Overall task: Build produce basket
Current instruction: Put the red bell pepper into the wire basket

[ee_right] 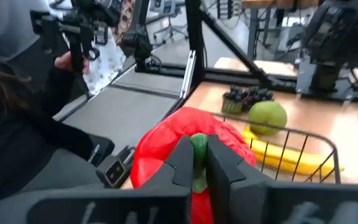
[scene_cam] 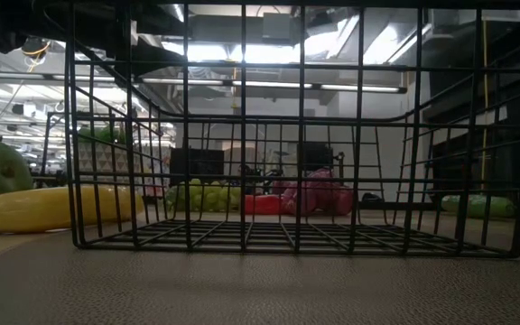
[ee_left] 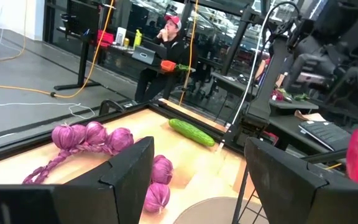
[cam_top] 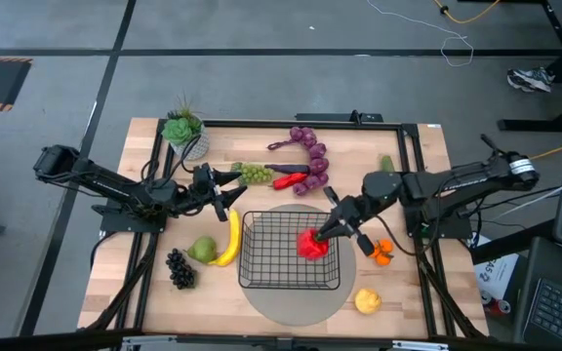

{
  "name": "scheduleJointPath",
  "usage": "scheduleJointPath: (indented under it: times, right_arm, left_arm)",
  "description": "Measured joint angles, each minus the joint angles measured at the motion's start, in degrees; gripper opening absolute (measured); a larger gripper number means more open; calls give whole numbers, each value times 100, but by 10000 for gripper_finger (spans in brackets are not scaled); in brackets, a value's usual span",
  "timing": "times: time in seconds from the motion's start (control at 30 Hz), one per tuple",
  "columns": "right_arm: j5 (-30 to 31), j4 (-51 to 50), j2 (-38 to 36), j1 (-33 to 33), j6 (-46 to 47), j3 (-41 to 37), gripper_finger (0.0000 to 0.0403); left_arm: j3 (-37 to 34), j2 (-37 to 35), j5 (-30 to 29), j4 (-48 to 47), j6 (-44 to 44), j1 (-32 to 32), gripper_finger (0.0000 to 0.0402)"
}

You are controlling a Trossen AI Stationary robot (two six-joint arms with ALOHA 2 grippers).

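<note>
The black wire basket point(cam_top: 291, 252) sits on a round grey mat, and its floor point(scene_cam: 242, 236) is bare in the low view. My right gripper point(cam_top: 322, 232) is over the basket's right part, shut on a red pepper point(cam_top: 310, 245). My left gripper point(cam_top: 228, 185) hovers open near the green grapes point(cam_top: 255, 174), touching nothing. A banana point(cam_top: 230, 239), a pear point(cam_top: 203, 250) and dark grapes point(cam_top: 180, 268) lie on the table left of the basket. A lemon point(cam_top: 367, 300) and orange pieces point(cam_top: 382, 252) lie to its right. My right gripper pinches the red pepper by its green stem point(ee_right: 198, 144) between the two fingers point(ee_right: 182, 158). The fingers slant down from the table's right side. The pepper's red body point(ee_right: 160, 149) hangs beyond the fingertips, lifted clear above the basket rim point(ee_right: 303, 134).
Red onions point(cam_top: 310, 146), a second red pepper point(cam_top: 291, 180) and a cucumber point(cam_top: 386, 164) lie behind the basket. A potted succulent point(cam_top: 183, 132) stands at the far left corner. A black frame borders the tabletop. A person sits beyond the table point(ee_left: 169, 37).
</note>
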Motion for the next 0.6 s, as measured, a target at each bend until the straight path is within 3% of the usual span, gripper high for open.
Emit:
scheduleJointPath:
  times: [0.37, 0.6]
  right_arm:
    - [15, 42, 102, 52, -2, 0, 61]
    - [1096, 52, 102, 48, -5, 0, 59]
  left_arm:
    - [0, 0, 2, 1, 0, 1, 247]
    - [0, 0, 0, 0, 0, -1, 247]
